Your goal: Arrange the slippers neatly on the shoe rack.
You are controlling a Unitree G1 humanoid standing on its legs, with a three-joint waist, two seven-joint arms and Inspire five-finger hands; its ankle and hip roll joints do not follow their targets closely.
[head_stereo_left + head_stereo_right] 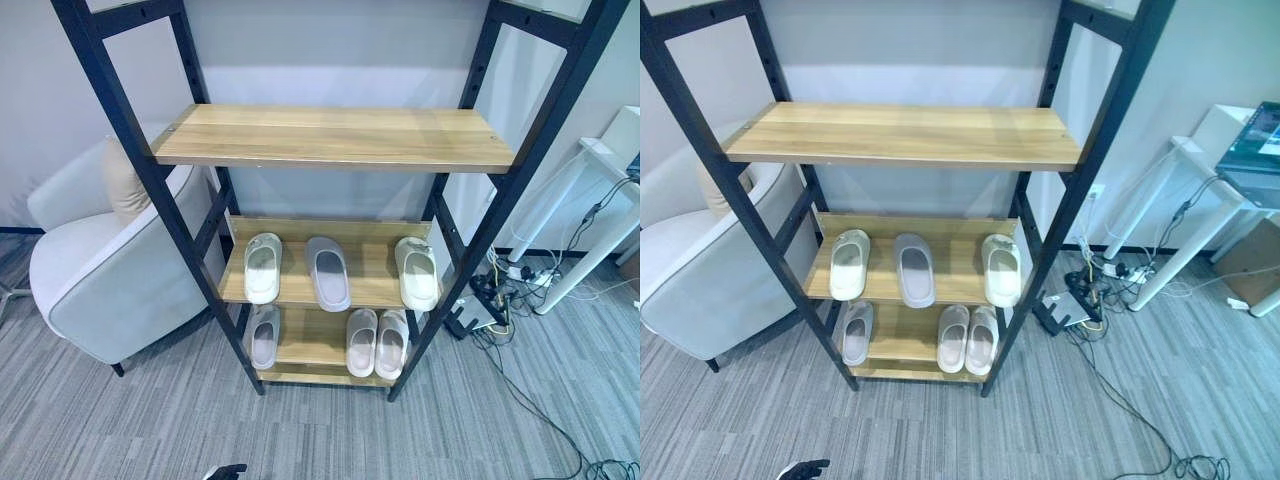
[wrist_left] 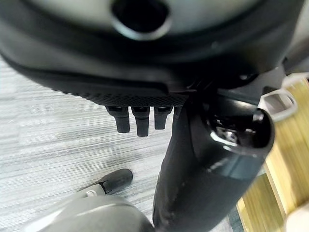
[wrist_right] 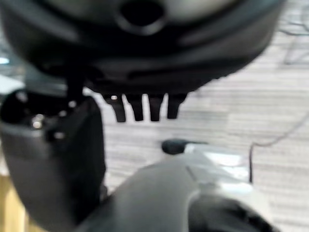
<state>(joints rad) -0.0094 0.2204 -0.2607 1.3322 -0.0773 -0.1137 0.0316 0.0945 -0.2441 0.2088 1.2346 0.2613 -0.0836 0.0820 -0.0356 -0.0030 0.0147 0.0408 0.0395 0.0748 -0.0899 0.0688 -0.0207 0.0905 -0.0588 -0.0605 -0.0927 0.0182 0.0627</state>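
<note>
The shoe rack [image 1: 335,140] has a black frame and wooden shelves; its top shelf is bare. On the middle shelf lie a cream slipper [image 1: 262,266] at the left, a grey slipper [image 1: 328,272] in the centre and another cream slipper [image 1: 418,272] at the right, spaced apart. The bottom shelf holds a single grey slipper [image 1: 264,336] at the left and a pale pair [image 1: 376,342] side by side at the right. My left hand [image 2: 137,121] hangs over the carpet with straight fingers and holds nothing. My right hand [image 3: 145,108] hangs the same way, also holding nothing.
A light grey armchair [image 1: 110,270] stands against the rack's left side. To the right are a white desk [image 1: 600,200] and a tangle of cables with a power strip [image 1: 495,300] on the floor. Grey carpet [image 1: 330,430] stretches in front of the rack.
</note>
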